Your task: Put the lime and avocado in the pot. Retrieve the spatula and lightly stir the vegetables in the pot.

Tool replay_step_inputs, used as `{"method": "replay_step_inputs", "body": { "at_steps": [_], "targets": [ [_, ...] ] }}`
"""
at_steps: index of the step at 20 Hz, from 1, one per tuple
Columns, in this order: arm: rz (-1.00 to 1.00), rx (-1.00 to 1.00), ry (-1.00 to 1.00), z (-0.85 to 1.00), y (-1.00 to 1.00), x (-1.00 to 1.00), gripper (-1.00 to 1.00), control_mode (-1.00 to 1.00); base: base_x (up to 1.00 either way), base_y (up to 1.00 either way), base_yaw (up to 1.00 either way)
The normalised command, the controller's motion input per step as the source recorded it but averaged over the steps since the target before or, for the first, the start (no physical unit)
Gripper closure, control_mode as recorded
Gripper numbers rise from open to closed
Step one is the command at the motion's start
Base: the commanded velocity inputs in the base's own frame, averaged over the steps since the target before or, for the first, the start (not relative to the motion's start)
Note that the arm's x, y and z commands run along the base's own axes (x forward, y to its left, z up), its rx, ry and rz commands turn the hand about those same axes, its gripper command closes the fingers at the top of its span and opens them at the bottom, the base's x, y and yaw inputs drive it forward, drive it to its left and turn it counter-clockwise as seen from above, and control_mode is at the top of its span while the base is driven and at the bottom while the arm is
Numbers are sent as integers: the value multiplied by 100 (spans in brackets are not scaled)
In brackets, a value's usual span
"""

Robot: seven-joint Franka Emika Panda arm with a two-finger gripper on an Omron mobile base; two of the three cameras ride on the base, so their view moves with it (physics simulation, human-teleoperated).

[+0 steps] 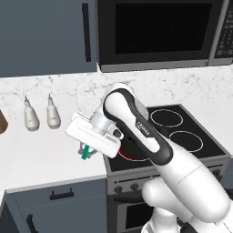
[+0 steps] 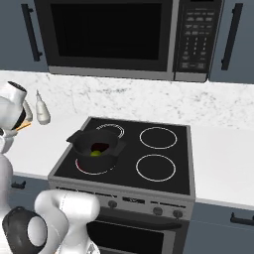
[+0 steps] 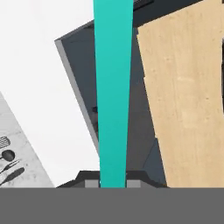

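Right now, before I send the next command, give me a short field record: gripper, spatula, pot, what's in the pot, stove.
gripper: shut on the spatula, its teal handle running up from between the fingertips in the hand view
arm position: hand over the white counter left of the stove, not over the pot
spatula: off the counter, teal end showing below the hand
pot: on the front left burner
pot contents: lime visible inside, with a dark item beside it that is hard to make out
stirring: not yet begun

Scene evenly and brightly lit, rendered flat, soft shadows cast under the pot, no glare, slight pixel softness throughout
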Motion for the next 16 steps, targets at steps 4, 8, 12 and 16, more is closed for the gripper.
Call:
{"method": "replay_step_inputs", "body": {
  "at_steps": [4,8,12,16],
  "targets": [
    [-9,25,3,53,-72,0,100,-100,0,0,0],
    [-8,23,9,9,-69,0,100,-100,0,0,0],
    [-10,22,19,0,-69,0,100,-100,0,0,0],
    [-11,24,25,0,-76,15,100,-100,0,0,0]
  ]
}}
